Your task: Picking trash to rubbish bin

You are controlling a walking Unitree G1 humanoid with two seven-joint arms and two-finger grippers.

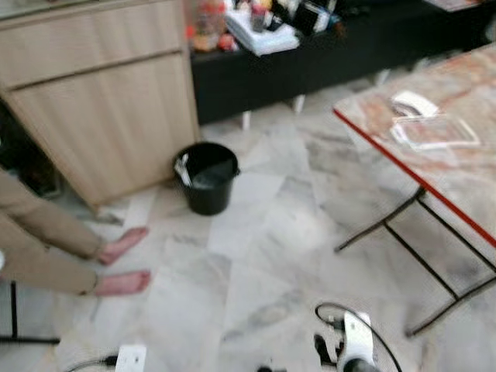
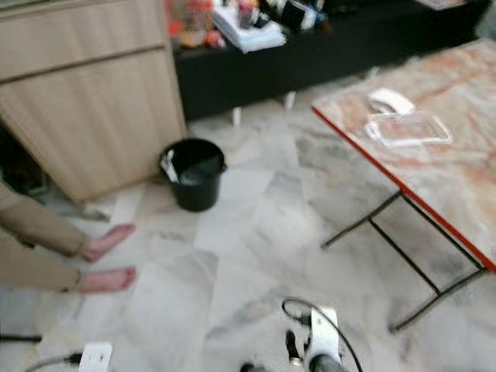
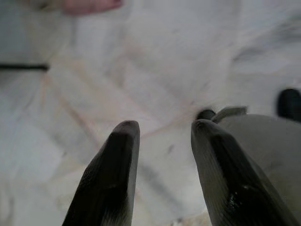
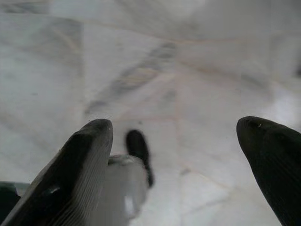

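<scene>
Both arms hang low over the floor, idle: left fingers (image 3: pixel 160 183) parted w/ nothing between, right fingers (image 4: pixel 183 174) spread wide, empty. Trash (image 1: pixel 434 130) sits on desk (image 1: pixel 465 186); bin (image 1: pixel 207 177) by cabinet (image 1: pixel 101 93), well apart.

Black bin (image 2: pixel 194 174) beside wooden cabinet (image 2: pixel 89 93)

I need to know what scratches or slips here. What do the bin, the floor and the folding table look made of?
Black bin: probably plastic, smooth with a dull sheen.
Floor: polished marble or marble-look tile, white with grey veins, faint joints and glare.
Folding table: marble-pattern top with a red edge, likely laminate; its thin black legs look like metal.
</scene>
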